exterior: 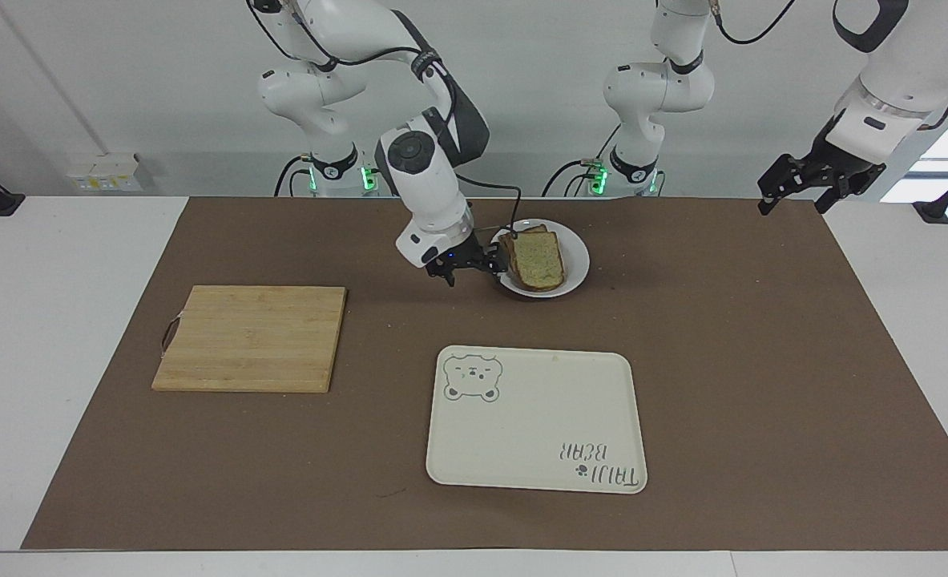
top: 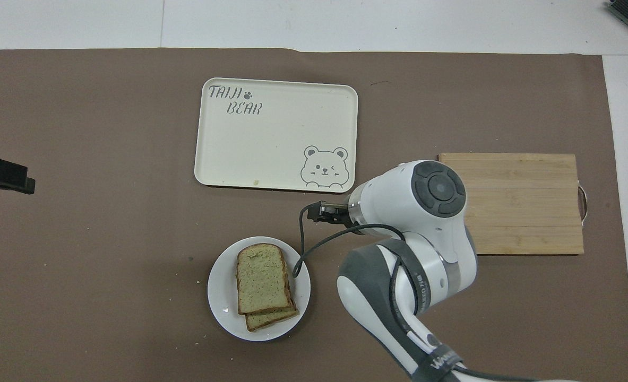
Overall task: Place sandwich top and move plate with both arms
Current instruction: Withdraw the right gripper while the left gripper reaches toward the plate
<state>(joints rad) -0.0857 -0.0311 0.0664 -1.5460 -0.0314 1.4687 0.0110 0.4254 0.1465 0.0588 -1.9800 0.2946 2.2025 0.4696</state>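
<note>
On my feeds I see two glossy white jointed robot arms, the right arm and the left arm, built of rounded tube-like segments with dark grey joint bands and round dark grey end caps bearing a ring of raised pads. Each ends in a small black two-fingered hand, the right gripper and the left gripper, and thin black cables loop loosely along the segments; the right arm's cable curls out from its wrist. Small green lights glow at the arm bases, and white lettering runs along a dark grey band on the right arm's forearm.
</note>
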